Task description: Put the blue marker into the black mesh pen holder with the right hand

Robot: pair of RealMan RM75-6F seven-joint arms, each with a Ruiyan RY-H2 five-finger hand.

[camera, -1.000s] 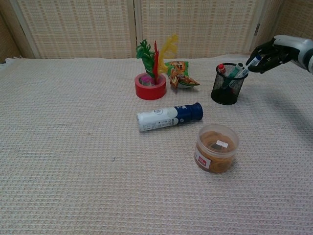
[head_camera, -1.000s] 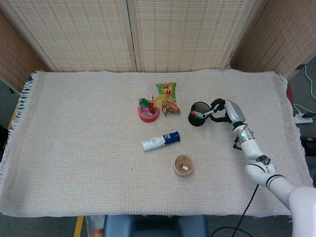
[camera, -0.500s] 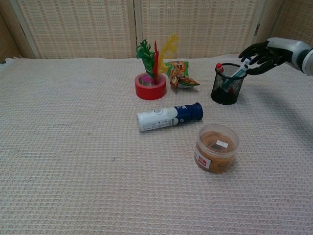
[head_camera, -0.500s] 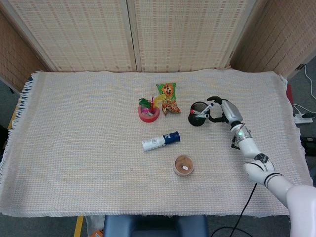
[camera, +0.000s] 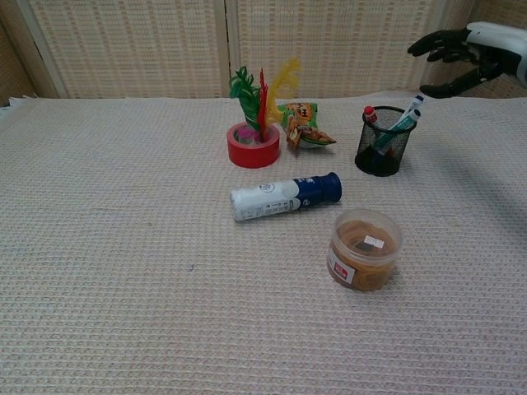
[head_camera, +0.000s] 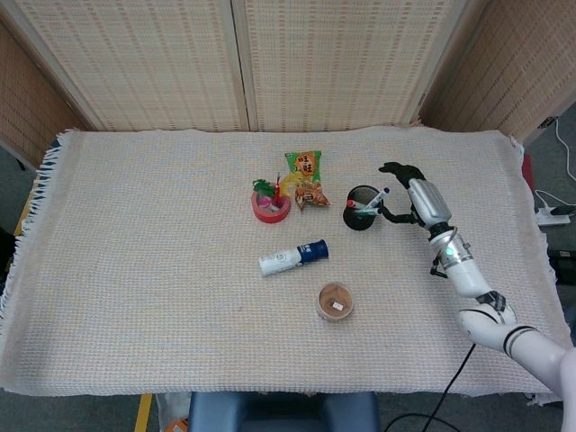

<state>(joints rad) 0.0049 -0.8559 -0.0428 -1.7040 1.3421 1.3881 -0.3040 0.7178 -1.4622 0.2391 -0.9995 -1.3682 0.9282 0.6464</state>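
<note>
The black mesh pen holder (camera: 382, 141) (head_camera: 362, 207) stands upright on the cloth right of centre. The blue marker (camera: 409, 113) (head_camera: 377, 196) leans inside it, its blue cap sticking out over the right rim, beside a red-capped pen (camera: 371, 114). My right hand (camera: 463, 58) (head_camera: 407, 189) hovers above and to the right of the holder, fingers spread apart, touching nothing. My left hand appears in neither view.
A red tape roll with feathers (camera: 254, 136) and a snack packet (camera: 306, 122) lie left of the holder. A white bottle with a blue cap (camera: 285, 197) lies on its side nearer me. A clear tub of rubber bands (camera: 363, 249) stands in front.
The right hand let go of the blue marker, which now rests in the holder. The hand opened and rose up and to the right, away from the rim.
</note>
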